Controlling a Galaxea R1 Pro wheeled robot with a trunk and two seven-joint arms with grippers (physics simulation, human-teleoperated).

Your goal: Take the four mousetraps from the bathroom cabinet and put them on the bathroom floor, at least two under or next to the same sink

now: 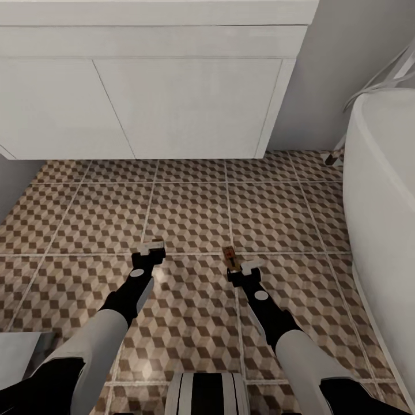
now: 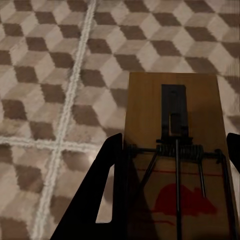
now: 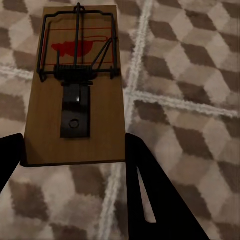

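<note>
While both arms reach low over the bathroom floor (image 1: 190, 213), each tool carries a mousetrap.
Head view: right tool (image 1: 245, 271) grips a mousetrap (image 1: 230, 256); left tool (image 1: 150, 249) hides its load. Left wrist view: left mousetrap (image 2: 175, 150) clamped between fingers (image 2: 102, 195). Right wrist view: right mousetrap (image 3: 77, 85) pinched at its near end by fingers (image 3: 145, 190).

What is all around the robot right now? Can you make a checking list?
surface: cube-pattern tile floor, pale grout lines
job's things: two traps seen; left trap and right trap, each between a gripper's fingers
clutter: pale box at the picture's lower left edge, cannot tell what
grippers: left gripper shut on left trap; right gripper shut on right trap's end
cables: thin grey cord or hose by the tub
surroundings: white sink ahead, white tub on the right
</note>
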